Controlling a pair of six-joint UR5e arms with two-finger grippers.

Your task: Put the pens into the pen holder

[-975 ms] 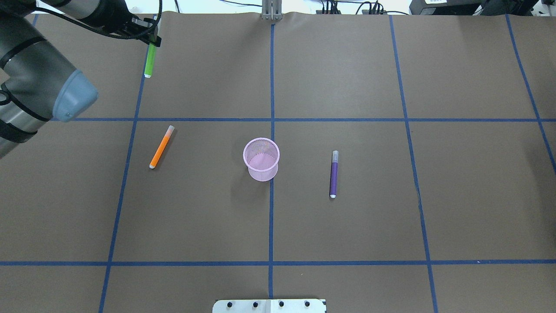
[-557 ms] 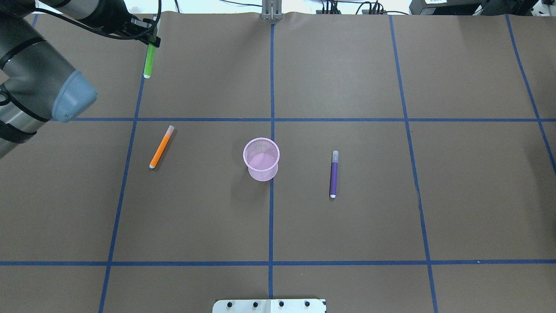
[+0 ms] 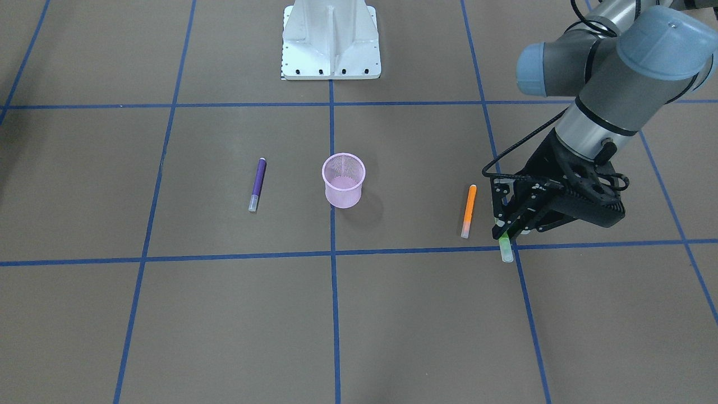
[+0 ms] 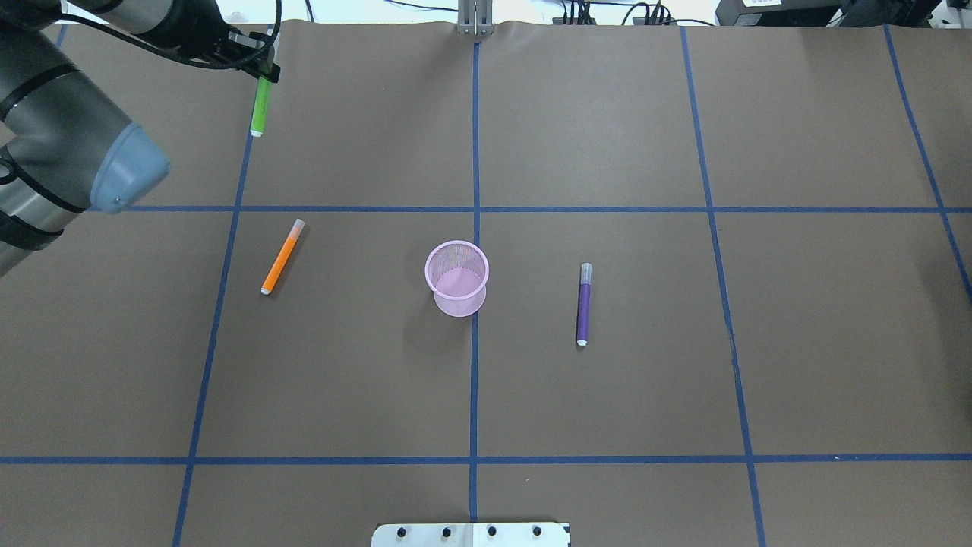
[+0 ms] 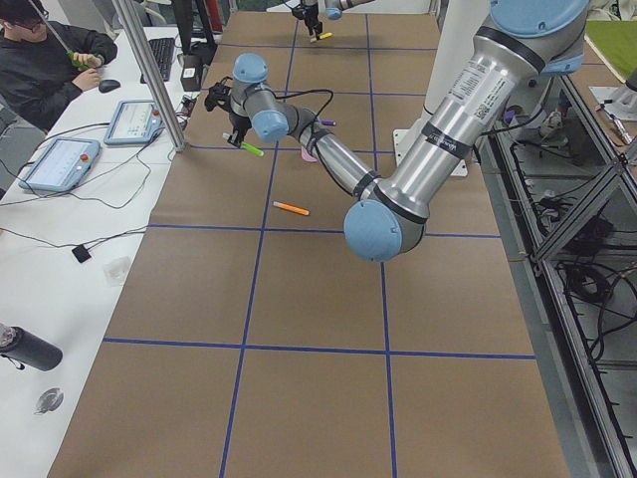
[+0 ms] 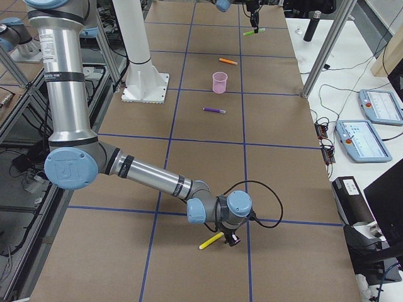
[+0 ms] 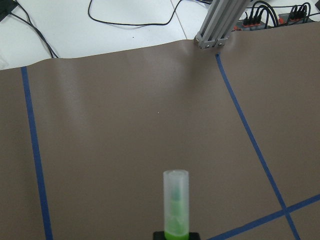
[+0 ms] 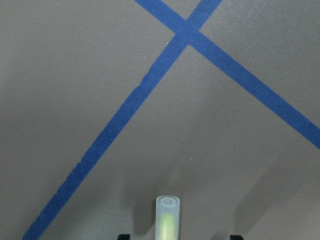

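Just now the green pen [image 4: 261, 106] is clenched in the left gripper [image 4: 266, 74] at the table's far left; the orange pen [image 4: 282, 257] and purple pen [image 4: 583, 304] lie flanking the upright pen holder [image 4: 456, 304]; the yellow pen [image 6: 211, 241] is at the right gripper [image 6: 232, 239], whose grip I cannot tell

brown table [image 4: 683, 380], blue tape grid [image 4: 474, 380]; carries orange pen [image 4: 282, 257], purple pen [image 4: 583, 305], pen holder [image 4: 460, 304].

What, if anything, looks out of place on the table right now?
Nothing stands out. The pen holder stands upright; the orange pen and purple pen lie flat on either side, apart from it. The left gripper holds the green pen by one end; the yellow pen is at the right gripper.
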